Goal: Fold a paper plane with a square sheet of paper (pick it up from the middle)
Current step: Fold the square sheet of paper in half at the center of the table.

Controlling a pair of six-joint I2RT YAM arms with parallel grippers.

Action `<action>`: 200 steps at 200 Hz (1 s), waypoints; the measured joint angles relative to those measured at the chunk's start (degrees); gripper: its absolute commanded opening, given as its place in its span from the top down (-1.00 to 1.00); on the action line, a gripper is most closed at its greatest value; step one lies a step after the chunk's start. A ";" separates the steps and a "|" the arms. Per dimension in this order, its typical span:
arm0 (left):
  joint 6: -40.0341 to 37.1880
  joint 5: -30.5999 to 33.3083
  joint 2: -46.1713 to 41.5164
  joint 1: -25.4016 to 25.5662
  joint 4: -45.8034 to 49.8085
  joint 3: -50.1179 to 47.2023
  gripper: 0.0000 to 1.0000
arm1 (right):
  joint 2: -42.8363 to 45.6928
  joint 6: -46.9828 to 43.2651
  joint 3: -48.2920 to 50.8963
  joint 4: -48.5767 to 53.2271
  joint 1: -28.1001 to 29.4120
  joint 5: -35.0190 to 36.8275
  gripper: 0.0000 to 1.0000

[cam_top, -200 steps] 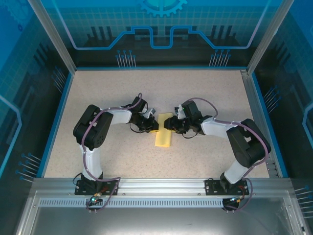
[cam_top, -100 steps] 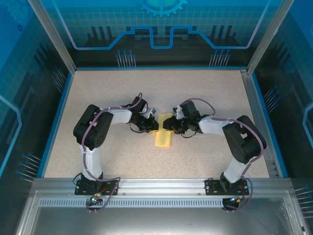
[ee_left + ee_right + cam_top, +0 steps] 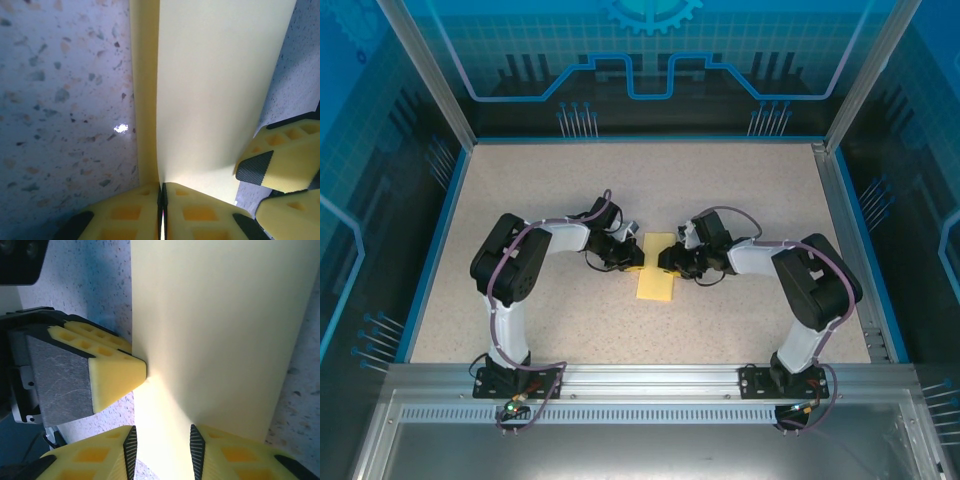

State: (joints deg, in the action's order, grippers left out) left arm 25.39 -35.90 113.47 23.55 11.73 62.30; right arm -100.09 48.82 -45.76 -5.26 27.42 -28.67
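Note:
The square sheet of paper (image 3: 656, 278), plain yellow, lies on the speckled table folded into a narrow strip. My left gripper (image 3: 636, 262) meets its left edge and is shut on a raised flap of the paper (image 3: 215, 90), the jaws (image 3: 162, 186) pressed together. My right gripper (image 3: 666, 258) comes from the right side. Its jaws (image 3: 162, 440) stand apart with the paper (image 3: 215, 330) between them, and no pad visibly presses it. The left gripper's fingers (image 3: 115, 375) touch the fold line in the right wrist view. The right gripper's fingers (image 3: 280, 160) show at the paper's far edge.
Speckled beige tabletop (image 3: 560, 190) with a blue rim and metal frame posts around it. Both arms bend inward so the grippers face each other closely over the paper. Open table lies behind and in front of the strip.
The right arm's elbow has swung inward and its gripper has shifted slightly nearer along the paper. The left arm and its grip have stayed put.

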 measured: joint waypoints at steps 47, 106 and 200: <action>-0.11 0.00 0.11 0.00 0.37 0.22 0.73 | -0.48 -0.42 0.83 -0.28 -0.09 0.20 0.26; -0.50 0.00 0.15 0.00 0.46 0.24 0.73 | -0.74 -0.39 2.64 -2.75 -0.44 0.02 0.25; -0.55 0.00 0.33 0.00 1.14 0.66 0.73 | 1.33 0.28 3.76 -4.17 1.03 -2.54 0.24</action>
State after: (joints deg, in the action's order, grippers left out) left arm 24.84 -35.90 113.80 23.55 12.86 62.96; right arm -98.76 49.10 -42.00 -9.43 28.45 -31.20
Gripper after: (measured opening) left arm 0.135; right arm 0.382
